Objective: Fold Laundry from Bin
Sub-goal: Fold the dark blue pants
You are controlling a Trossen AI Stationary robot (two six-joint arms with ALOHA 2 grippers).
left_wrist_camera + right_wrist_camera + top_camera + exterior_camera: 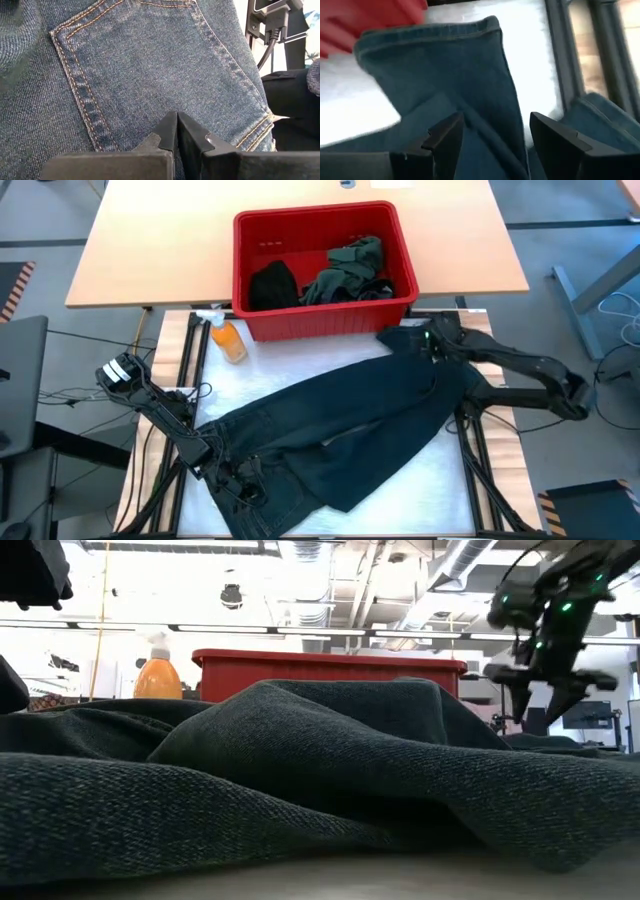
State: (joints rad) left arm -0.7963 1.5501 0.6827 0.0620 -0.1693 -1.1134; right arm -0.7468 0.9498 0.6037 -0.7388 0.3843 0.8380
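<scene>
Orange spray bottle (229, 340) standing on white tabletop (290, 370), wooden table (160, 240) behind

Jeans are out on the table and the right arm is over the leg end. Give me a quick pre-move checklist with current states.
1. Jeans out of the bin and on the table: ok.
2. Jeans flat: not ok; the low view shows raised folds.
3. Right gripper open above the leg hem: ok; nothing between its fingers.
4. Left gripper shut at the waist end, by the back pocket: ok; whether it pinches denim, cannot tell.
5. Spray bottle off the jeans: ok; it stands beside the bin.
6. Bin emptied: not ok; a green garment and a black garment remain inside.
</scene>
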